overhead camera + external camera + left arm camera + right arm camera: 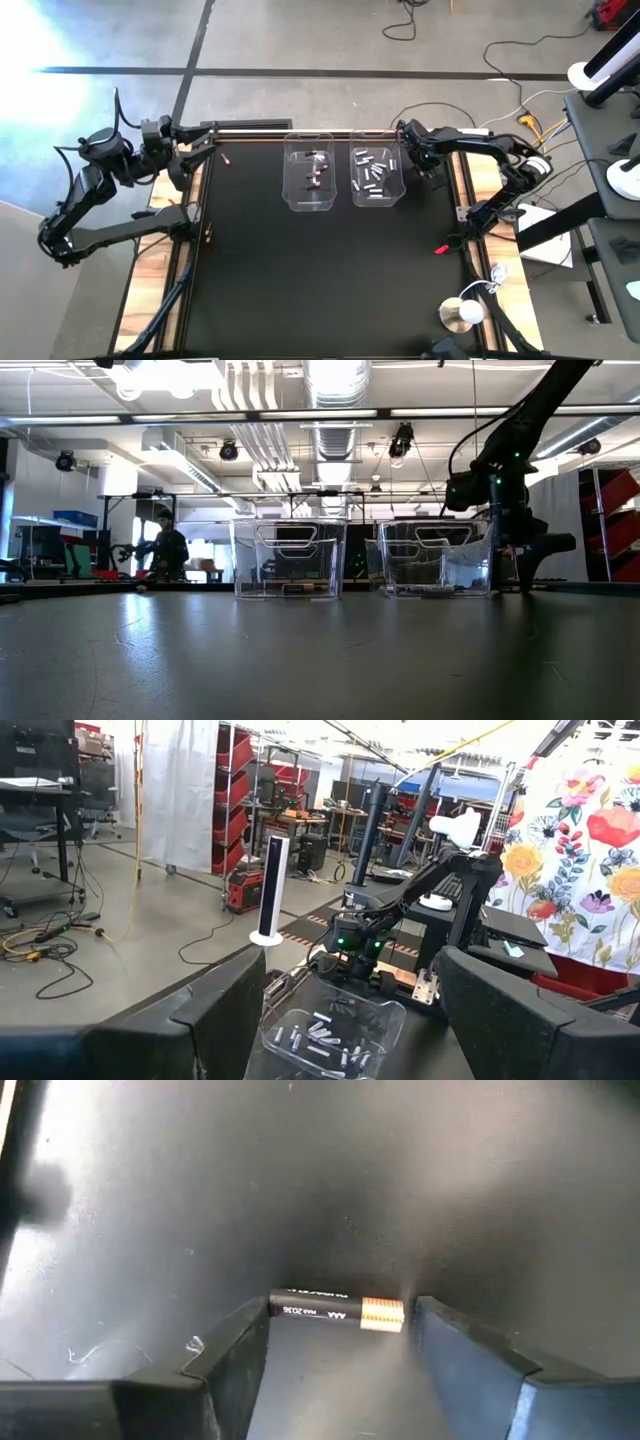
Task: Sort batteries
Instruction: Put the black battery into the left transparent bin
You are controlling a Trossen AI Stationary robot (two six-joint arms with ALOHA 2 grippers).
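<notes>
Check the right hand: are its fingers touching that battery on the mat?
Cannot tell. In the right wrist view the battery lies between the open fingers of the right hand, one end right at a fingertip, a sliver of gap beside the other.

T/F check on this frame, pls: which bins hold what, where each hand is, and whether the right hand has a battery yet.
1. Two clear bins stand side by side at the far end of the mat: true. Left bin, right bin.
2. The right bin holds the silvery batteries: true.
3. The left bin is empty: false. A few dark batteries lie in it.
4. The right hand carries a battery in the air: false. A black AAA battery with a copper end lies on the mat between its open fingers.
5. The left hand is over a bin: false. It is open, off the mat's left edge.
</notes>
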